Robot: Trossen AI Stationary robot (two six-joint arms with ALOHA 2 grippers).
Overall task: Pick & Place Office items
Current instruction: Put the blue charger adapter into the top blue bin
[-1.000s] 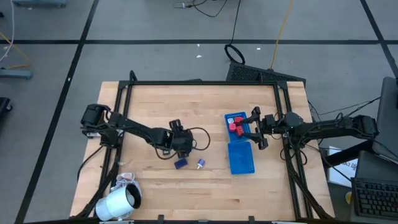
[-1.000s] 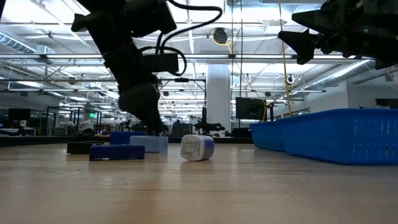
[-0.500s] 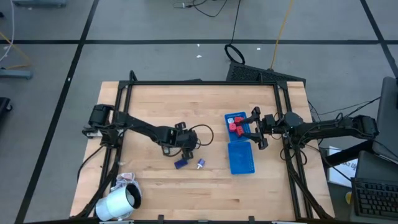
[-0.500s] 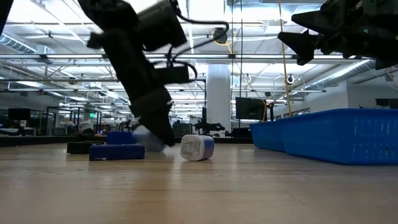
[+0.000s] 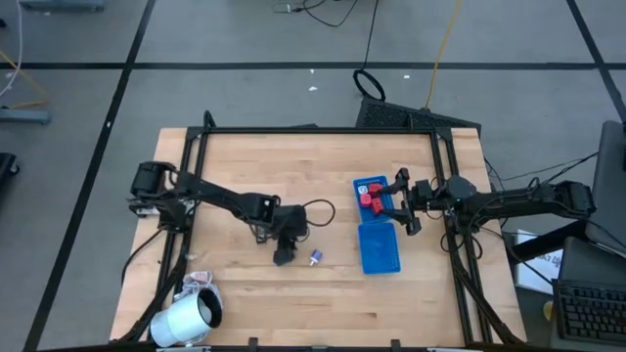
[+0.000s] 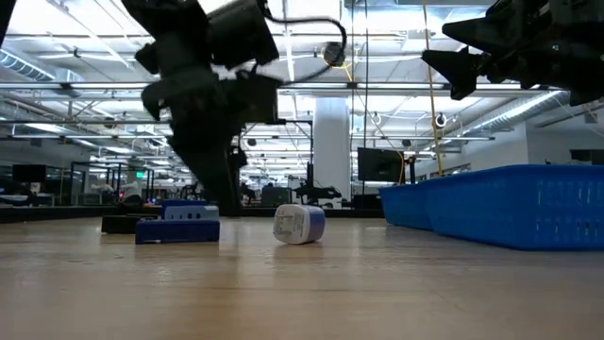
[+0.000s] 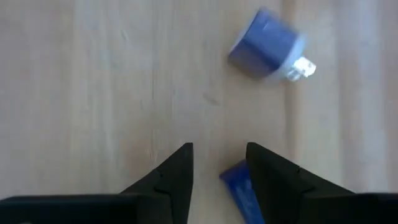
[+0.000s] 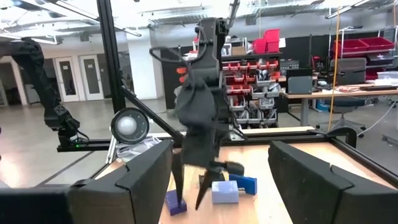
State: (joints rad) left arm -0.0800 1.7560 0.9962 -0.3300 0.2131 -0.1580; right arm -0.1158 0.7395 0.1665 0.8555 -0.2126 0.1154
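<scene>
Dark blue block [image 7: 241, 188] lies on the bench just at the left claw [image 7: 219, 163], fingers apart, block under the five-o'clock finger, long axis toward eleven. Right claw [image 5: 399, 200] waits, spread, over the tray [image 5: 380, 252].

A grey floor [image 5: 245, 39] crossed by dark lines surrounds the wooden worktop [image 5: 323, 166]. Beyond it lies a large hall with ceiling strip lights [image 6: 396, 57], a white column [image 6: 332, 142], and shelves of red bins [image 8: 261, 68].
</scene>
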